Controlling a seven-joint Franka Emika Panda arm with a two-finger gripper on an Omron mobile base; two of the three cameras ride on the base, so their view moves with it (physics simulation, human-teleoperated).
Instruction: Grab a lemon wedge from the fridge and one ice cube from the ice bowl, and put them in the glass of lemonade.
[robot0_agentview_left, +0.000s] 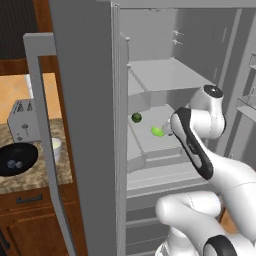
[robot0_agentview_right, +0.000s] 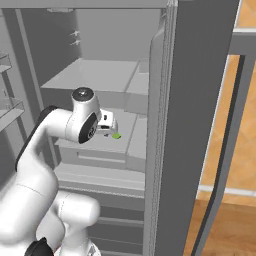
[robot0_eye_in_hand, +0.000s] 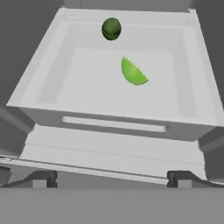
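Observation:
The fridge (robot0_agentview_left: 85, 100) stands open, and my arm reaches into it. A bright yellow-green lemon wedge (robot0_eye_in_hand: 133, 73) lies in a white fridge tray (robot0_eye_in_hand: 39, 78), right of its middle; the wedge (robot0_agentview_left: 157, 131) also shows in the base views (robot0_agentview_right: 116, 135). My gripper (robot0_eye_in_hand: 113, 178) is open, its fingertips (robot0_eye_in_hand: 41, 178) spread wide, short of the tray's front wall with nothing between them. In the right base view the gripper (robot0_agentview_right: 110, 129) hangs just left of the wedge. On the counter left of the fridge sit the black ice bowl (robot0_agentview_left: 17, 159) and the glass of lemonade (robot0_agentview_left: 56, 147).
A darker green round fruit (robot0_eye_in_hand: 111, 29) rests at the tray's back wall. A silver toaster (robot0_agentview_left: 22, 120) stands behind the bowl. The fridge door (robot0_agentview_left: 45, 125) with its long handle juts out between counter and shelves. The other door (robot0_agentview_right: 195, 110) stands at the right.

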